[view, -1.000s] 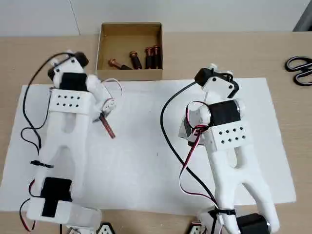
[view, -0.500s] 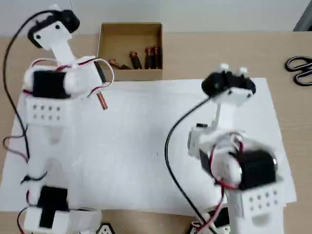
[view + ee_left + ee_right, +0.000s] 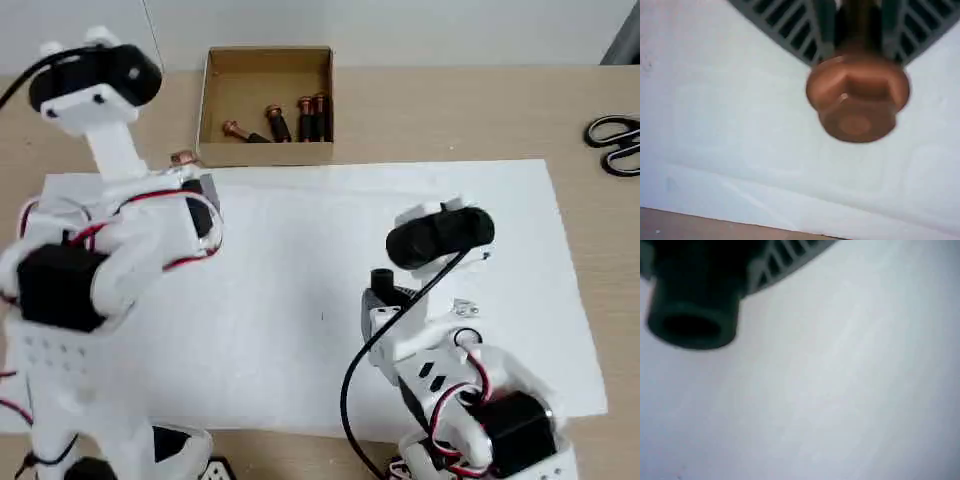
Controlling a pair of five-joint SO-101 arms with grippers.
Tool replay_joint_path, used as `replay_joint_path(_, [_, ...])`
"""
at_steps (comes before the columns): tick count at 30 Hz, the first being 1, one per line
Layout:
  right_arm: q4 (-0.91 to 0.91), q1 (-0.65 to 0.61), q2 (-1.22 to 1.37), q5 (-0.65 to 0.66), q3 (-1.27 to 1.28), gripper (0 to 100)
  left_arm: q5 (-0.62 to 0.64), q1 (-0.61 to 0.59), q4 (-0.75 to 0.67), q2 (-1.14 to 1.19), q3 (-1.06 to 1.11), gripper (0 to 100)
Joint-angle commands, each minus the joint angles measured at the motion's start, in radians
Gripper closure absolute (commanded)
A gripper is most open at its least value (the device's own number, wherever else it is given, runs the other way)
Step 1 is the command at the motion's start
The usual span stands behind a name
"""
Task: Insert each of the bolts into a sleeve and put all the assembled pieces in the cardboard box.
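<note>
White sheet (image 3: 300, 300) covers most of a tan table (image 3: 450, 110), and both arms rise from its edge farthest from the box (image 3: 268, 55), their bases cut off by the frame.

Well apart from the box, the right gripper (image 3: 705, 260) is clamped on a black sleeve (image 3: 692, 315). The sleeve's open end sticks out over bare sheet. Its other end is hidden between the grey ribbed fingers (image 3: 785, 255). From above, a short stub of sleeve pokes out beside the arm's black motor, and wires cross the gripper there, so its fingers are hard to make out.

Just beside the box's left front corner, the left gripper (image 3: 856, 27) is closed on a copper bolt (image 3: 857, 100). The hex head and flange hang clear of the jaws. The shank is mostly hidden between the fingers. Whether the bolt is over the sheet's edge or the bare table is hard to tell from above, since the arm covers that spot.

Inside the box lie 4 pieces (image 3: 305, 118), black sleeves with copper heads, gathered toward its front wall.

Scissors (image 3: 612, 142) rest on bare table well to the right of the box, partly cut off at the edge. Beyond the box runs a pale wall (image 3: 400, 30).
</note>
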Motion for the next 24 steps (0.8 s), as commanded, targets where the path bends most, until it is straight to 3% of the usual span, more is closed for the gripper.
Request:
replay_joint_path(1, [-0.093,-0.033,-0.068,0.025,0.072,99.5,-0.005,0.000,0.009,-0.081,0.038,99])
replay_joint_path(7, [-0.162,-0.131,-0.255,0.069,0.221,99.5,0.014,0.000,0.003,-0.215,0.209,99])
replay_joint_path(13, [-0.237,-0.202,-0.535,0.172,0.408,99.5,0.051,0.006,-0.097,-0.387,0.443,99])
replay_joint_path(24, [-0.369,-0.314,-0.521,0.181,0.532,99.5,0.061,0.008,-0.388,-0.671,0.832,99])
